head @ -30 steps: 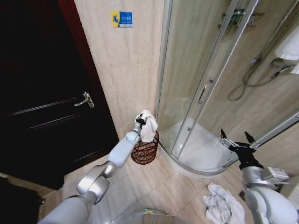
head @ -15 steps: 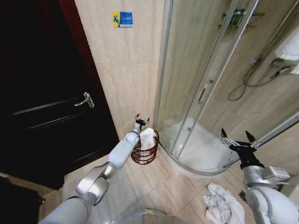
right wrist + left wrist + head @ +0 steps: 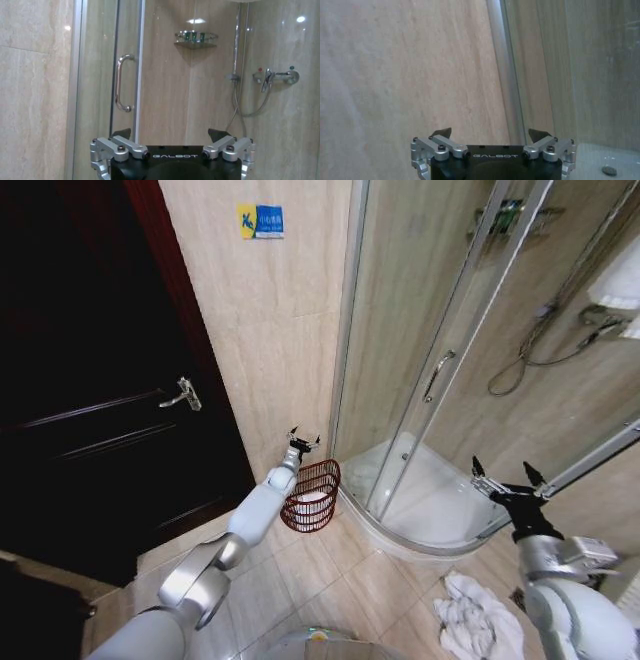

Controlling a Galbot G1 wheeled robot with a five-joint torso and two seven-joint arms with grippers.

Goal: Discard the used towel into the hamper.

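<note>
The drop looks done: the towel (image 3: pixel 311 498) lies white inside the hamper (image 3: pixel 312 496), the small reddish-brown wire basket standing on the floor tiles against the wall, just beside the shower enclosure (image 3: pixel 440 380). The left gripper (image 3: pixel 302 443) hangs just above the hamper's rim on the door side, fingers spread and holding nothing, its arm stretched forward and down from the shoulder. Judging by this, the next move only calls for lifting that arm clear without catching the hamper's rim. The right gripper (image 3: pixel 509 479) waits well away from the hamper, across the shower tray, raised with its 2 fingers apart and empty.
</note>
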